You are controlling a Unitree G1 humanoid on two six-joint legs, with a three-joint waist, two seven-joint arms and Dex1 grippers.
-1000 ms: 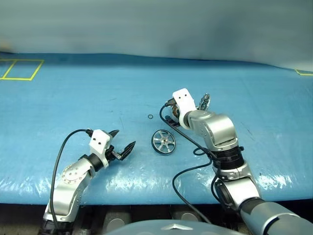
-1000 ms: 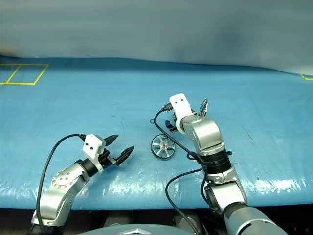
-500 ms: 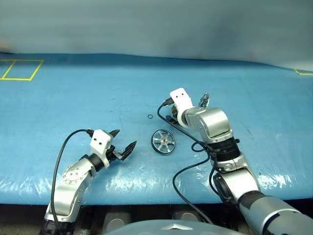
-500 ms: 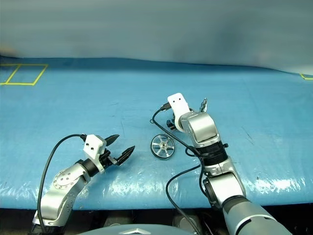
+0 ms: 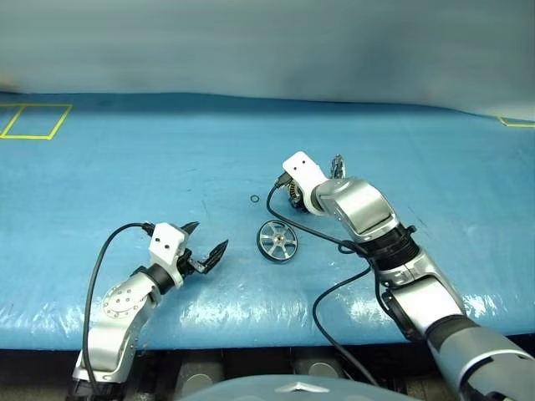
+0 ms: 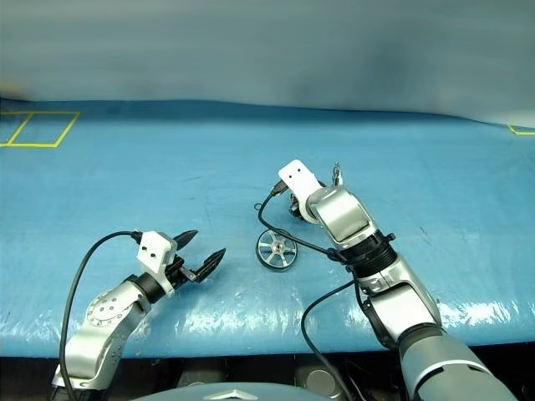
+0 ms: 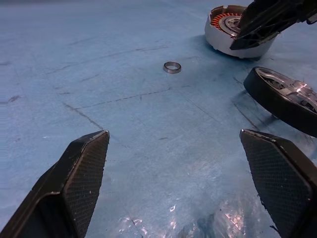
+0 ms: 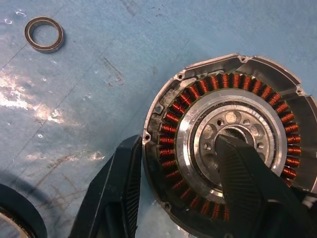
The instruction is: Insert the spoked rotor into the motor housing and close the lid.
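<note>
A blue plastic-covered table [image 5: 125, 159] fills the scene, seen from above the robot's arms.

Nearest the viewer, on the robot's left, the left gripper [image 5: 205, 241] hovers low over the bare blue surface. Its two black fingers are spread wide apart, with nothing between them. In the left wrist view, the left gripper's fingers [image 7: 81, 173] frame an open stretch of table.

A little farther out, near the table's middle, the spoked rotor [image 5: 277, 241] rests on the surface, propped at a tilt. It is a small silver wheel with thin spokes and a dark rim. It lies between the two arms, apart from both grippers.

Just beyond the rotor, a small metal ring [image 5: 255, 199] lies flat on the table by itself.

To the right of the ring sits the motor housing [image 8: 233, 144], a round grey puck with copper-brown windings around a silver centre. The right gripper [image 8: 176, 173] points down onto it. The right gripper's fingers [image 8: 242, 178] straddle the housing's near wall: one finger reaches into the silver centre, and the other sits outside the rim. They are partly drawn together, but whether they are pressing on the wall cannot be told.

Behind the right gripper, the lid [image 5: 338, 166] stands up on edge at the housing's far side.

Farthest away, a yellow tape rectangle [image 5: 33, 121] marks the table's far left corner.
</note>
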